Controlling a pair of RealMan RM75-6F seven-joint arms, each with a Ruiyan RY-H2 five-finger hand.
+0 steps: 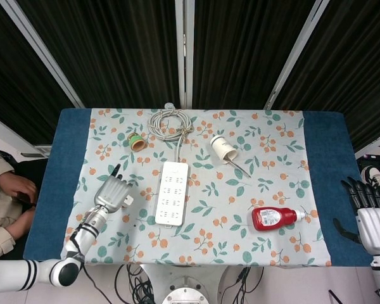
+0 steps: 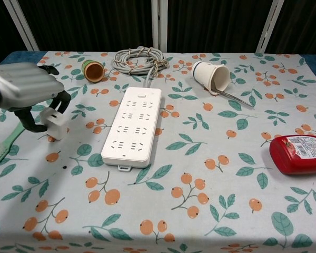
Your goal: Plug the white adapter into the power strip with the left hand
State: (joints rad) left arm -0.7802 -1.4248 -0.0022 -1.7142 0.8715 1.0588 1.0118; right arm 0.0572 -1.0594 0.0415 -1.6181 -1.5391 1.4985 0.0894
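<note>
My left hand (image 1: 114, 193) (image 2: 25, 90) holds the white adapter (image 2: 56, 124) (image 1: 126, 201) in its dark fingers, just above the tablecloth and left of the white power strip (image 1: 171, 192) (image 2: 133, 125). The strip lies lengthwise in the middle of the table, its sockets empty, its grey coiled cable (image 1: 169, 123) (image 2: 138, 59) at the far end. A gap of cloth separates the adapter from the strip's left edge. My right hand (image 1: 372, 218) hangs off the table's right side with fingers spread, holding nothing.
A green brush (image 2: 2, 146) lies at the left edge under my left arm. An orange-green small cup (image 1: 136, 141) (image 2: 92, 70) lies far left, a tipped white paper cup (image 1: 224, 149) (image 2: 211, 77) with a stick far right, a red ketchup bottle (image 1: 275, 218) (image 2: 298, 153) near right.
</note>
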